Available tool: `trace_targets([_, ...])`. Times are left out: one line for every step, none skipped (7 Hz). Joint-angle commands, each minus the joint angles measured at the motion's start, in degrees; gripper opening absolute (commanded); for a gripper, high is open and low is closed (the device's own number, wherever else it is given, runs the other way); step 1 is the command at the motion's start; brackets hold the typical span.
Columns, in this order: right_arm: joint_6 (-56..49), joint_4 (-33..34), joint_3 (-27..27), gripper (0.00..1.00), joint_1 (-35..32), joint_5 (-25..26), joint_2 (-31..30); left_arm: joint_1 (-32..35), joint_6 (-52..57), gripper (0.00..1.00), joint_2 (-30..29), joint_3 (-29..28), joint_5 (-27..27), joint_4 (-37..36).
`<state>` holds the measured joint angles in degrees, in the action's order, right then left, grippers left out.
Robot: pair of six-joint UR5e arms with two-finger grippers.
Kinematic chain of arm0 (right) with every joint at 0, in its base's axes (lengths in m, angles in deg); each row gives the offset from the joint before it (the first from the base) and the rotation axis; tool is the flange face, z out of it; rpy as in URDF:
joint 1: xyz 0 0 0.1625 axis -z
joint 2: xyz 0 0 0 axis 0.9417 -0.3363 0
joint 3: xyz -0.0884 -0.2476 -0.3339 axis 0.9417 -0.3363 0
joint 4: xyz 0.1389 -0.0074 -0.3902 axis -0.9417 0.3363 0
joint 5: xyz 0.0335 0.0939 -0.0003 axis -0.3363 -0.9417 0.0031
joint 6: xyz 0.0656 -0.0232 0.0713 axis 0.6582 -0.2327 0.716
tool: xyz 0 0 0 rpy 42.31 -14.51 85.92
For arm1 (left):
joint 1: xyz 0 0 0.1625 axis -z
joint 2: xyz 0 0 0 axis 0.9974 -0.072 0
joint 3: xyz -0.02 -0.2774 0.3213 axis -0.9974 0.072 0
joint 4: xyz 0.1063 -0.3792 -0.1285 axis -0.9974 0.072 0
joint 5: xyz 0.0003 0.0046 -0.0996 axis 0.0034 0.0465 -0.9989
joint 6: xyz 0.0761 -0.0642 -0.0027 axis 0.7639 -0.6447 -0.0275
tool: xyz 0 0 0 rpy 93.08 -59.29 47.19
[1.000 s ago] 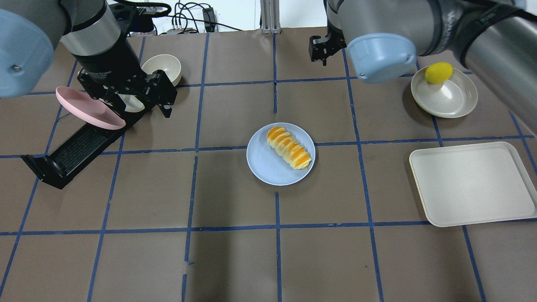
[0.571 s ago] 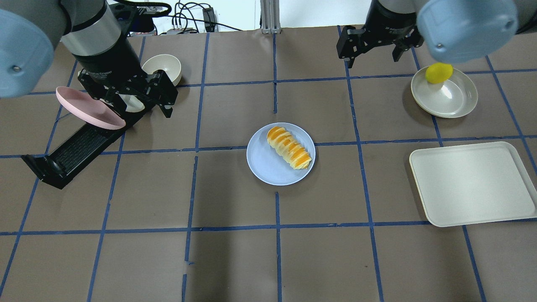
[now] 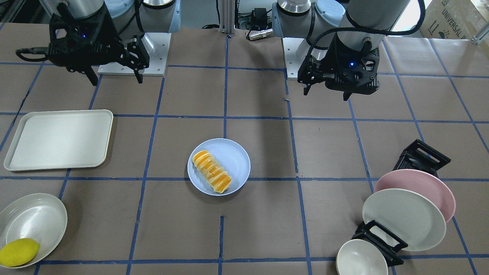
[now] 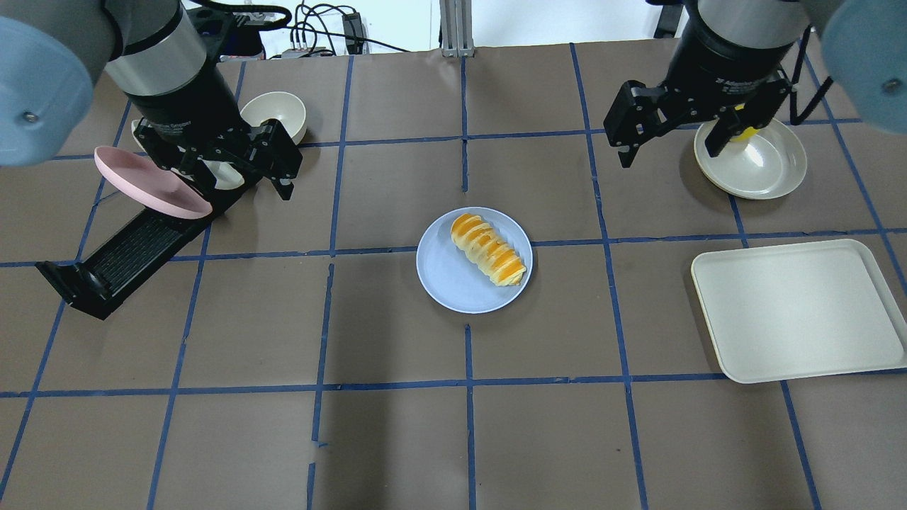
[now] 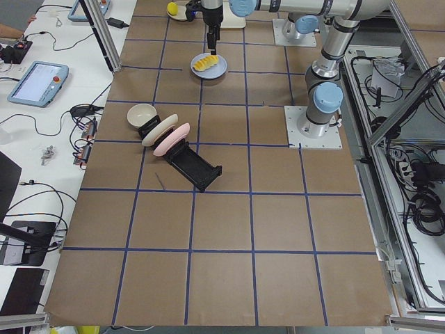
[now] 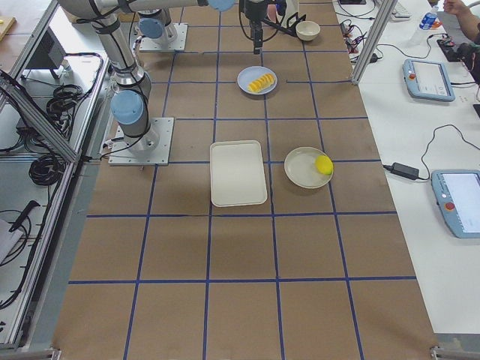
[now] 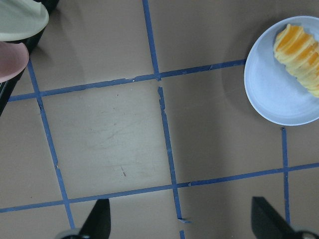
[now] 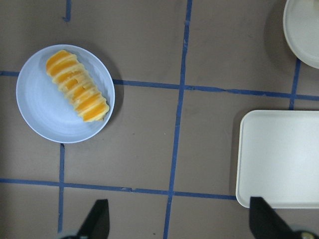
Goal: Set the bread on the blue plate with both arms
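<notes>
Lying slantwise on the blue plate (image 4: 446, 283) in the middle of the overhead frame, the bread (image 4: 489, 249) sits toward the plate's right side, its orange ridges running from upper left to lower right, and neither arm touches it. The left gripper (image 3: 325, 93) hangs in the upper left of the overhead frame, where it overlaps the pink plate (image 4: 149, 180) standing in the black rack (image 4: 134, 248). Its jaws are spread wide with nothing between them. In its wrist view two dark fingertips (image 7: 99, 221) stand at the bottom corners with only bare brown table (image 7: 109, 134) between, and the plate with the bread lies at the upper right edge. The right gripper (image 4: 668, 152) hangs in the upper right of the overhead frame, equally wide apart and empty, one finger crossing the rim of the cream plate (image 4: 762, 166), where a sliver of the yellow fruit (image 3: 19, 252) shows behind it. Its wrist view has the bread and plate at upper left and the pale tray (image 8: 281, 159) at right, the plate well clear of the fingertips (image 8: 99, 219) but the tray's lower edge overlapped by one
</notes>
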<state>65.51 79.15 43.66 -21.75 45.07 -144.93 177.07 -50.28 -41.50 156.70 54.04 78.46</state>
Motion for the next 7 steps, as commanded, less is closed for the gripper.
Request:
trace_targets([0.8,-1.9,0.2,1.00,-0.4,2.9,-1.5,0.3,0.0,1.00,0.1,0.1,0.0,0.0])
trace_targets([1.0,-1.9,0.3,1.00,-0.4,2.6,-1.5,0.4,-0.1,1.00,0.0,0.1,0.0,0.0])
trace_targets([1.0,-1.8,0.6,1.00,-0.5,2.5,-1.5,0.4,0.0,1.00,0.1,0.0,0.1,0.0])
trace_targets([1.1,-1.6,0.5,1.00,-0.6,2.5,-1.3,0.4,0.0,1.00,0.3,-0.3,0.1,0.0])
trace_targets([1.1,-1.6,0.7,1.00,-0.6,2.5,-1.3,0.4,0.0,1.00,0.3,-0.3,0.2,0.0])
trace_targets([1.0,-1.6,0.7,1.00,-0.6,2.5,-1.3,0.4,0.0,1.00,0.3,-0.4,0.9,0.0])
trace_targets([1.0,-1.6,0.7,1.00,-0.6,2.5,-1.3,0.4,0.0,1.00,0.5,-0.5,0.9,0.0])
